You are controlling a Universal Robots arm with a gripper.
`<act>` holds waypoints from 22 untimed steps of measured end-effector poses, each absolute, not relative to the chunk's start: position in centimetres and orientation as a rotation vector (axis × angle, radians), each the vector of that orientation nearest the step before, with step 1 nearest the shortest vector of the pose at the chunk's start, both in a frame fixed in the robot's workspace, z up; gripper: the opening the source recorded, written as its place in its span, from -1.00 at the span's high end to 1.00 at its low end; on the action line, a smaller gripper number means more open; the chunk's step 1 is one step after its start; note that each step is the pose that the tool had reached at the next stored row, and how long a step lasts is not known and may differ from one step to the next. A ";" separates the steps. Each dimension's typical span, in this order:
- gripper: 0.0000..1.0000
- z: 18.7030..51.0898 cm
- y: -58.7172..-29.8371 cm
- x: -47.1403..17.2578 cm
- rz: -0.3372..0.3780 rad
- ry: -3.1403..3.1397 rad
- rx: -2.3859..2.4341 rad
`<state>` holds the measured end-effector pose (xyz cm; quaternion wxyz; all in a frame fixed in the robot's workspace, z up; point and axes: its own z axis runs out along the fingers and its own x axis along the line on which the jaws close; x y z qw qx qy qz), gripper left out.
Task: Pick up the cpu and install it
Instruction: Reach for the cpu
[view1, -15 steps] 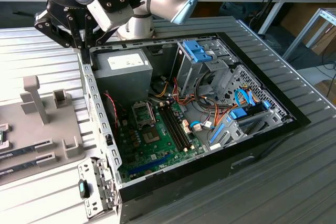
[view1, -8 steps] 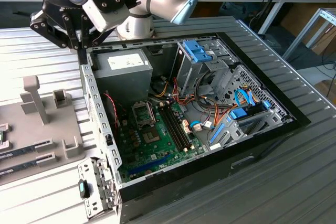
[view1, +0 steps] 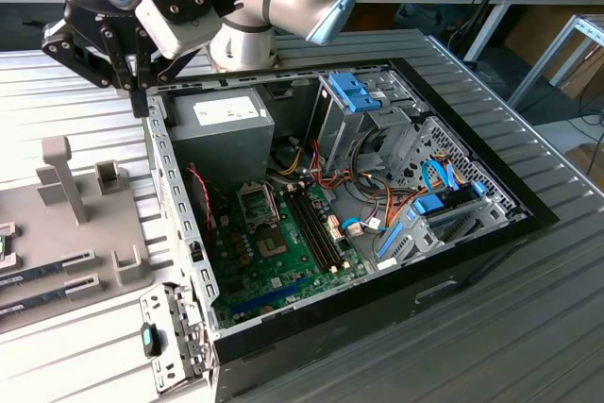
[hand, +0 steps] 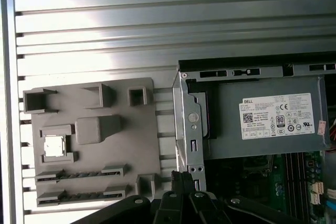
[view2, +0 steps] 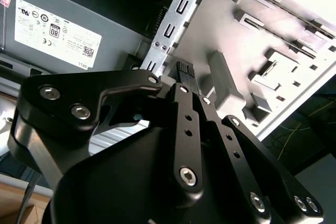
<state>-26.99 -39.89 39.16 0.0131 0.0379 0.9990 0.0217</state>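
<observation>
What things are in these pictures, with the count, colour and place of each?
table: one, ribbed grey metal, under everything.
computer case: one, black, open, on the table.
power supply: one, grey, inside the case, at a corner.
motherboard: one, green, on the case floor.
fixture plate: one, grey, on the table beside the case.
cpu: one, silver-grey, in a square holder on the fixture plate.
gripper: one, black, shut, above the case edge.

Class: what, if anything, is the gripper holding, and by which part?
Nothing. The gripper is shut and empty; the cpu lies in a slot of the tray.
</observation>
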 end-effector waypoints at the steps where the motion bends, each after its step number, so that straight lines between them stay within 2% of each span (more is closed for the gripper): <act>1: 0.79 39.2 -39.9 -27.1 0.068 3.112 0.118; 22: 0.79 39.1 -39.9 -29.0 0.068 3.112 0.118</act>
